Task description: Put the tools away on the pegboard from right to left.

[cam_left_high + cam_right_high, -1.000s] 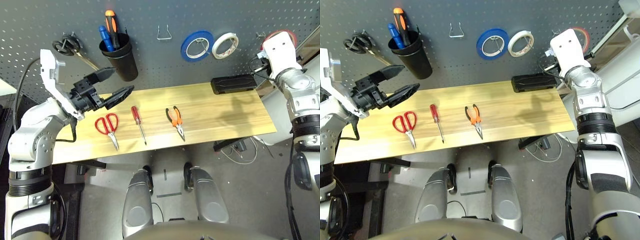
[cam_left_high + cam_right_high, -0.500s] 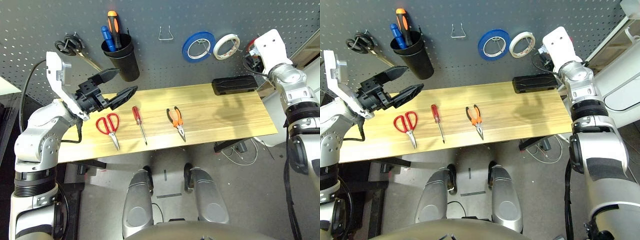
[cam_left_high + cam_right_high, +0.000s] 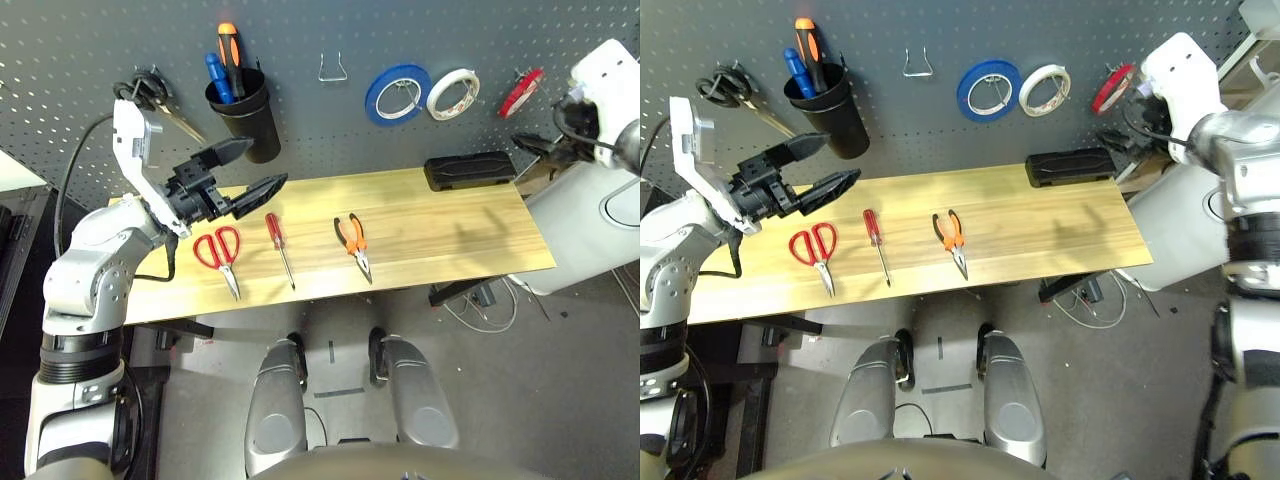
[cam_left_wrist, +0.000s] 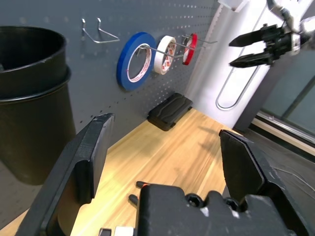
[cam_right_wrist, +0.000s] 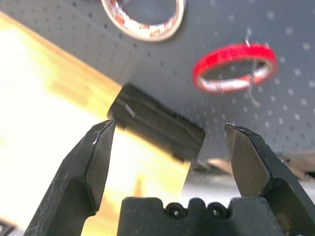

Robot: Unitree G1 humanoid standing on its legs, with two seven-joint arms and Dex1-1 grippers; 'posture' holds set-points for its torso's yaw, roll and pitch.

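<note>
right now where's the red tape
The red tape hangs on a pegboard hook at the far right, just right of the white tape.

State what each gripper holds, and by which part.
Nothing is held. The left gripper and right gripper are both open and empty; the red tape ring hangs on its pegboard hook.
</note>
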